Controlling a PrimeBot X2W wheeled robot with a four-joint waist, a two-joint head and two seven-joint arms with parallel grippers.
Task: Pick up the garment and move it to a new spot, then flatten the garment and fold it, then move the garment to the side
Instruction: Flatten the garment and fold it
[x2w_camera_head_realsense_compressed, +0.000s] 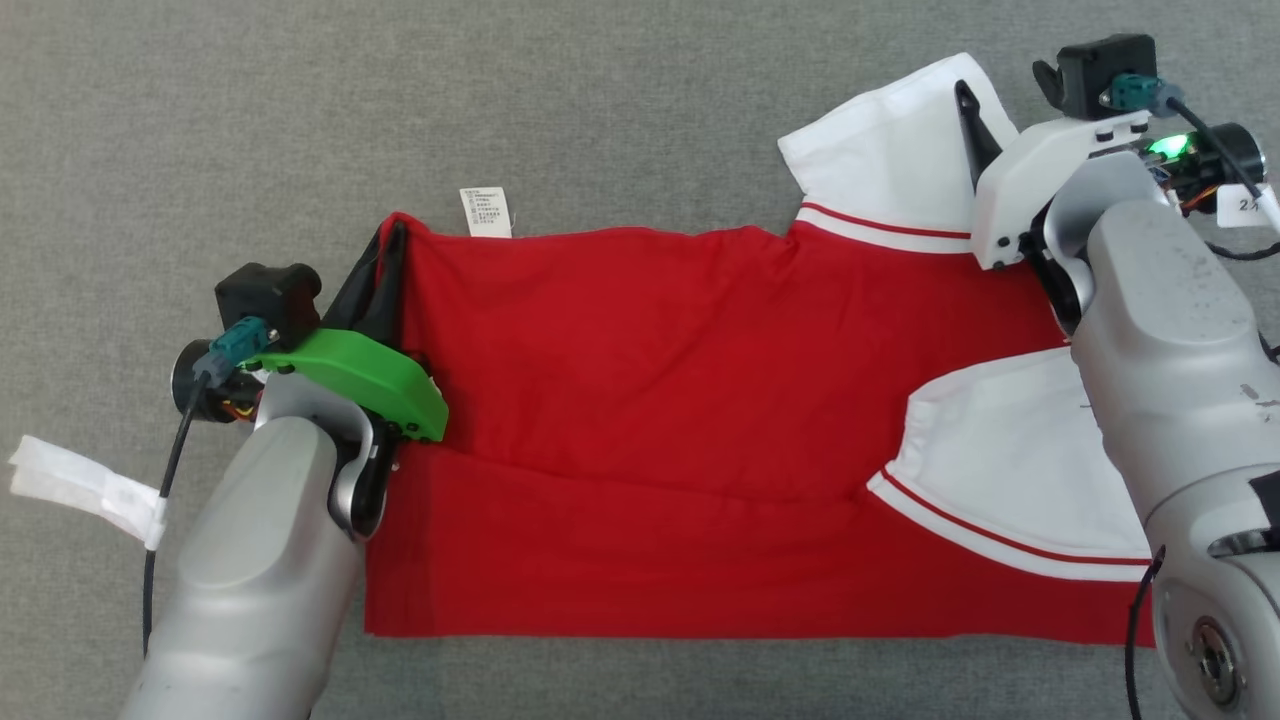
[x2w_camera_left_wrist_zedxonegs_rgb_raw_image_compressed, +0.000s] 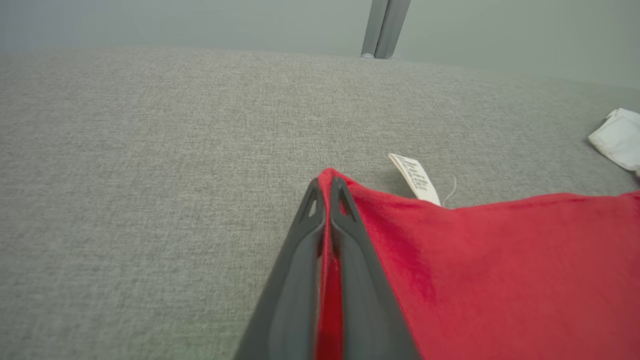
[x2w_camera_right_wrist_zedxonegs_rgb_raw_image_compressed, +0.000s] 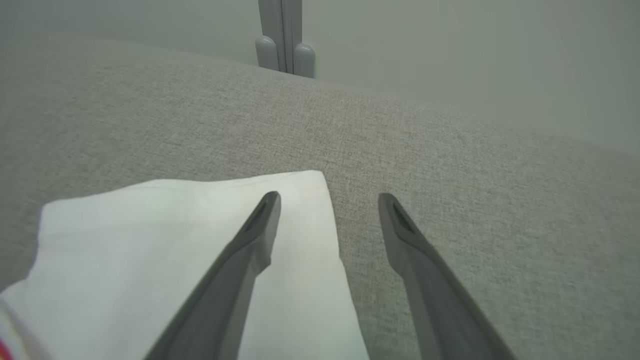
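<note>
**Head view.** Item: the garment (x2w_camera_head_realsense_compressed: 640, 400), red with white sleeves, lying mostly flat on the grey woven surface (x2w_camera_head_realsense_compressed: 640, 90). The hem end is toward the robot's left and both sleeves are toward its right. A low crease runs along its length, and the lettering is not visible.
- The left gripper (x2w_camera_head_realsense_compressed: 392, 235) is at the far left corner of the hem, its jaws pinched together on the red cloth.
- A care label (x2w_camera_head_realsense_compressed: 485, 212) sticks out just beside that corner.
- The right gripper (x2w_camera_head_realsense_compressed: 965, 110) hangs over the far white sleeve (x2w_camera_head_realsense_compressed: 880, 150). One dark finger shows there.
- A white tape strip (x2w_camera_head_realsense_compressed: 80, 485) is wrapped on the left arm's cable.

**Left wrist view.** The left gripper (x2w_camera_left_wrist_zedxonegs_rgb_raw_image_compressed: 325, 185) has both fingers pressed close with red fabric between them (a firm nip on the corner of the garment (x2w_camera_left_wrist_zedxonegs_rgb_raw_image_compressed: 500, 275)). The care label (x2w_camera_left_wrist_zedxonegs_rgb_raw_image_compressed: 415, 177) is just beyond.

**Right wrist view.** The right gripper (x2w_camera_right_wrist_zedxonegs_rgb_raw_image_compressed: 330, 197) has its jaws spread wide and holds nothing. One finger is above the far white sleeve (x2w_camera_right_wrist_zedxonegs_rgb_raw_image_compressed: 150, 250) and the other is above bare surface.

**Progress (a judgement).** Relocating and flattening look unfinished. A pull to shift and straighten the garment seems to be starting, with one corner gripped and the sleeve end not yet gripped. The folding and the move aside remain.

**Surroundings.** The surface is a grey textile covering. Past its far edge are a pale plain wall (x2w_camera_right_wrist_zedxonegs_rgb_raw_image_compressed: 475, 50) and a grey upright post (x2w_camera_right_wrist_zedxonegs_rgb_raw_image_compressed: 285, 35).
</note>
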